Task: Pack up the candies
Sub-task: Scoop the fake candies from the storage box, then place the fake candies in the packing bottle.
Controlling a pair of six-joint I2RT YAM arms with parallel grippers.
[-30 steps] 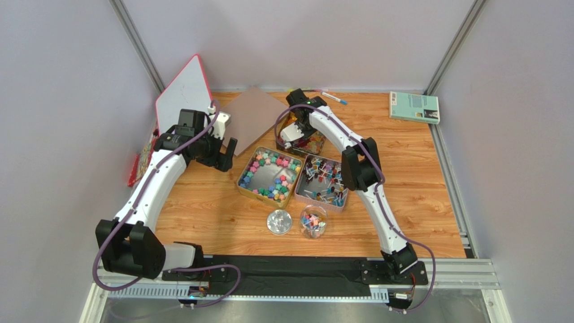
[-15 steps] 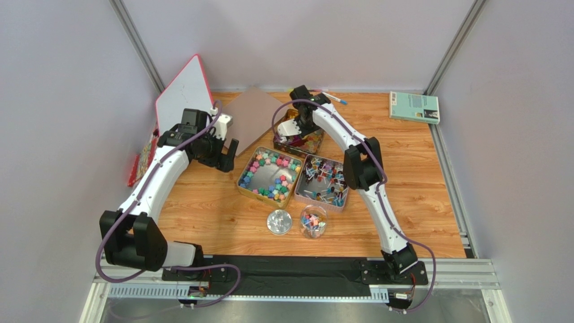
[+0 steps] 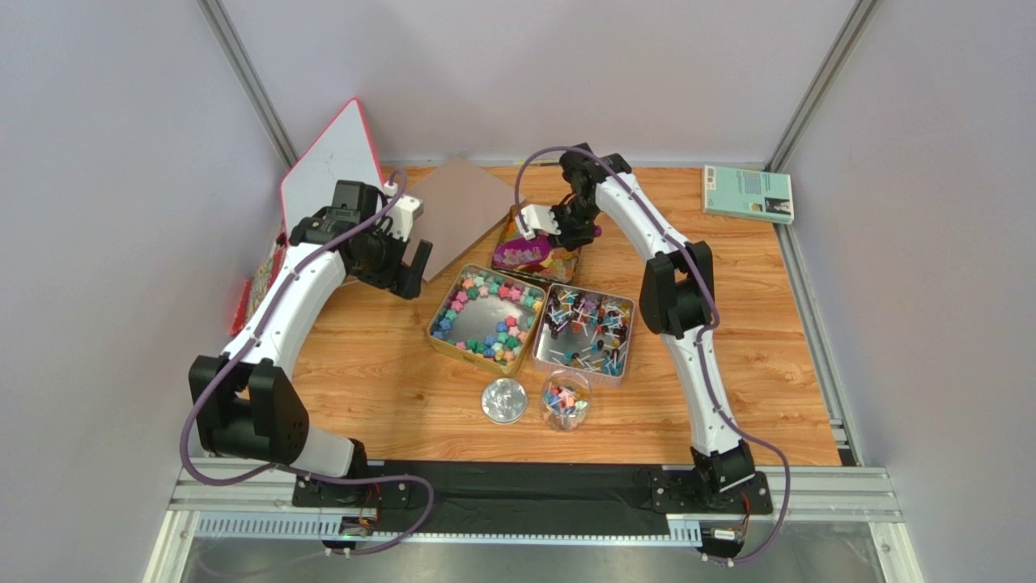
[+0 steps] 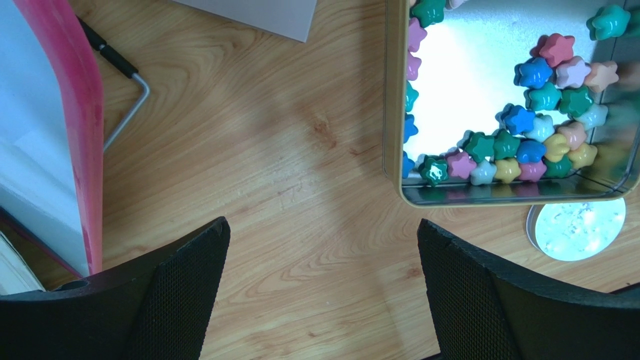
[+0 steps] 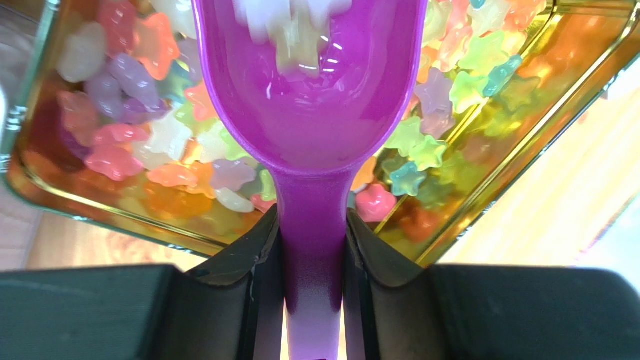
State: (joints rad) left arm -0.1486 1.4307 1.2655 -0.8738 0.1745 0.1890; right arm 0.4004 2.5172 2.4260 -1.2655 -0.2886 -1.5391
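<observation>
Glossy candies [image 5: 150, 150] fill a gold tin [image 3: 562, 262] at the back. My right gripper [image 5: 314, 247] is shut on the handle of the purple scoop [image 5: 308, 97], which sits over this tin with a few pale candies in its bowl. In the top view the right gripper [image 3: 562, 225] is at the tin's back edge and the scoop [image 3: 525, 253] shows purple. Pastel star candies [image 4: 526, 142] line a second tin [image 3: 484, 318]. Small lollipop-like pieces [image 3: 587, 330] lie in a third. My left gripper [image 4: 323, 247] is open over bare wood left of the pastel tin.
A small clear jar [image 3: 564, 401] holding some candies and its round lid [image 3: 504, 400] stand near the front. A red-rimmed whiteboard [image 3: 331, 164] leans at the back left beside a brown card [image 3: 456, 207]. A green book [image 3: 747, 192] and a pen [image 3: 602, 176] lie at the back.
My right wrist has swung right and back, so the purple scoop now shows over the gold tin. My left gripper has moved slightly toward the back, still open.
</observation>
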